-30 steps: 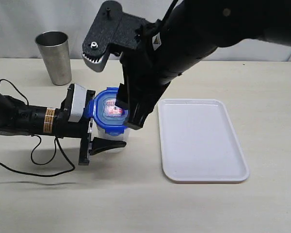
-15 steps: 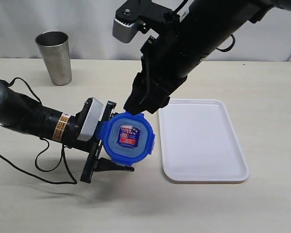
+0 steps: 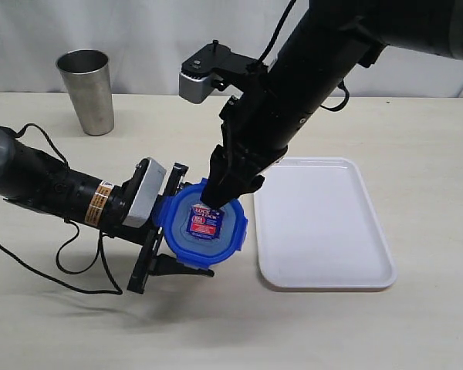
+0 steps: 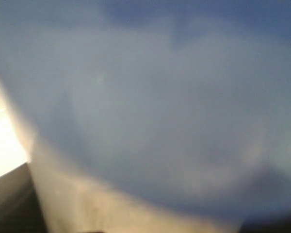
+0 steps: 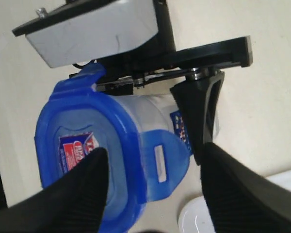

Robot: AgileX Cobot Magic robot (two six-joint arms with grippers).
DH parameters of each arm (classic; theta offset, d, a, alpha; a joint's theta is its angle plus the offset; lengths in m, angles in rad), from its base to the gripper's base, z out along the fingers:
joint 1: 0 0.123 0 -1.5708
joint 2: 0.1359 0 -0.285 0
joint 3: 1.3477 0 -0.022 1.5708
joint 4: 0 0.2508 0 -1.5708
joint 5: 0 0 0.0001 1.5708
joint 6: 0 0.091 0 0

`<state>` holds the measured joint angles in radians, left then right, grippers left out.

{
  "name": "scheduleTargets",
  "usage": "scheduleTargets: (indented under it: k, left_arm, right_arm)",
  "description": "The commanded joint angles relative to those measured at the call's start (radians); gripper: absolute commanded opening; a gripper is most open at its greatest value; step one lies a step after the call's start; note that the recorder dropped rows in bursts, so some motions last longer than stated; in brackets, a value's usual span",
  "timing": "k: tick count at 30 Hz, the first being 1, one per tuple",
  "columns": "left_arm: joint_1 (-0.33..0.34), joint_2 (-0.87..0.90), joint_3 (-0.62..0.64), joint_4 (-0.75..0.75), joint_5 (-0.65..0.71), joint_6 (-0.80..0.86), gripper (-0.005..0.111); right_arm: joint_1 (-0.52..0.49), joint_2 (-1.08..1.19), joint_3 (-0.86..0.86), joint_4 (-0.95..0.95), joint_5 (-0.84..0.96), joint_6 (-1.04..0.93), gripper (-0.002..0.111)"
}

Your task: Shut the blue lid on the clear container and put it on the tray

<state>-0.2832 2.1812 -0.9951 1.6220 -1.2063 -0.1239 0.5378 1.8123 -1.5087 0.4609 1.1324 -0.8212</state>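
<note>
My left end effector [image 3: 190,222] clamps the clear container [image 5: 157,114], tipped sideways just beside the tray [image 3: 324,223], with the blue lid [image 3: 220,240] on its mouth. My right end effector [image 3: 230,190] is about half open, fingertips at the lid's upper edge.

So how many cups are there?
2. The metal cup stands alone, far left; the clear container, blue lid on top, is held tilted by the left gripper beside the tray.
</note>
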Motion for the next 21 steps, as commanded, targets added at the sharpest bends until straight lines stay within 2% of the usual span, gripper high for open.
scheduleTargets:
  k: [1, 8, 15, 21]
  left_arm:
    - [-0.007, -0.014, 0.005, -0.009, -0.015, -0.008, 0.000]
    - [-0.007, -0.014, 0.005, -0.011, -0.015, -0.008, 0.000]
    - [-0.007, -0.014, 0.005, -0.011, -0.015, -0.023, 0.000]
    - [-0.007, -0.014, 0.005, -0.011, -0.015, -0.033, 0.000]
  right_arm:
    - [0.000, 0.023, -0.007, 0.021, 0.000, -0.032, 0.046]
    - [0.000, 0.058, 0.026, 0.021, 0.005, -0.038, 0.042]
    - [-0.002, 0.117, 0.027, 0.021, 0.072, -0.034, 0.027]
    - [-0.002, 0.146, 0.027, -0.028, 0.066, -0.018, 0.026]
